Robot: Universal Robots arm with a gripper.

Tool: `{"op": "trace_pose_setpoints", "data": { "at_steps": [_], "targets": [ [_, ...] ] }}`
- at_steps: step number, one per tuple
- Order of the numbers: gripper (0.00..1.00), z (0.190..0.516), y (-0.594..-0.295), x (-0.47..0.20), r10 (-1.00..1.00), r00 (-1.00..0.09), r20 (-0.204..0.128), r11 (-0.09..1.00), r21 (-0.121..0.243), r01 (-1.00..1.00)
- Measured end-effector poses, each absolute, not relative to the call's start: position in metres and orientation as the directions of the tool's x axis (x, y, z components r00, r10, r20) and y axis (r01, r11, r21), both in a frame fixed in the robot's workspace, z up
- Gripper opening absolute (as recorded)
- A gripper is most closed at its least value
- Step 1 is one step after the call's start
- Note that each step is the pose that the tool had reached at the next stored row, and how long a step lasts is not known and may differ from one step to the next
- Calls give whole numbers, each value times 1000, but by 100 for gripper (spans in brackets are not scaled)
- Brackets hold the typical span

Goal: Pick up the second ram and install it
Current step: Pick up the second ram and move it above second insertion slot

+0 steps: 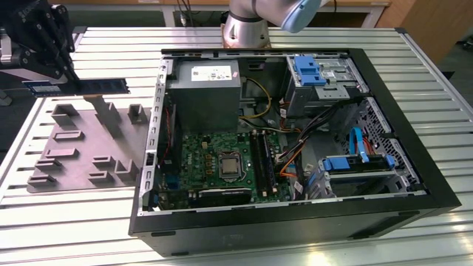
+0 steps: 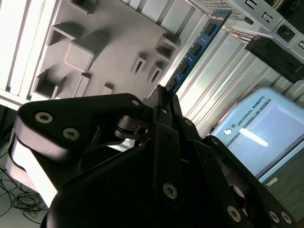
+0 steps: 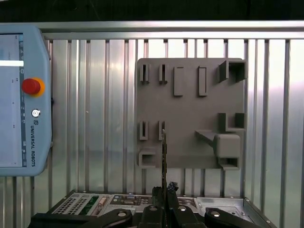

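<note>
The second ram (image 1: 96, 86) is a narrow blue-green stick with black chips, held level in the air above the far edge of the grey tray (image 1: 81, 149), at the exterior view's left. My gripper (image 1: 72, 79) is shut on it near its middle. In the second wrist view the ram (image 2: 194, 47) runs away from the fingertips (image 2: 164, 95) toward the computer case. The first wrist view shows the ram (image 3: 164, 152) edge-on, rising from the gripper (image 3: 164, 190) over the tray (image 3: 190, 114).
An open black computer case (image 1: 296, 221) lies to the exterior view's right of the tray, with the green motherboard (image 1: 199, 160) and its long dark memory slots (image 1: 262, 155) inside. A teach pendant (image 3: 19, 95) lies on the slatted metal table (image 1: 74, 221).
</note>
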State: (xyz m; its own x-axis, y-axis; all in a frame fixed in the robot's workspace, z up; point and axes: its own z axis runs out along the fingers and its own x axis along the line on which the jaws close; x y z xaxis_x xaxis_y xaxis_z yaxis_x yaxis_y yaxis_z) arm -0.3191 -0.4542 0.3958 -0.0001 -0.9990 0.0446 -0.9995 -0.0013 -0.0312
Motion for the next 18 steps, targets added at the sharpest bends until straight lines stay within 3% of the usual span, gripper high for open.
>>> {"op": "trace_pose_setpoints", "data": {
  "at_steps": [18],
  "targets": [
    [14,396,-454,-300,-999,0,45,-1,-31,-1000]
  ]
}}
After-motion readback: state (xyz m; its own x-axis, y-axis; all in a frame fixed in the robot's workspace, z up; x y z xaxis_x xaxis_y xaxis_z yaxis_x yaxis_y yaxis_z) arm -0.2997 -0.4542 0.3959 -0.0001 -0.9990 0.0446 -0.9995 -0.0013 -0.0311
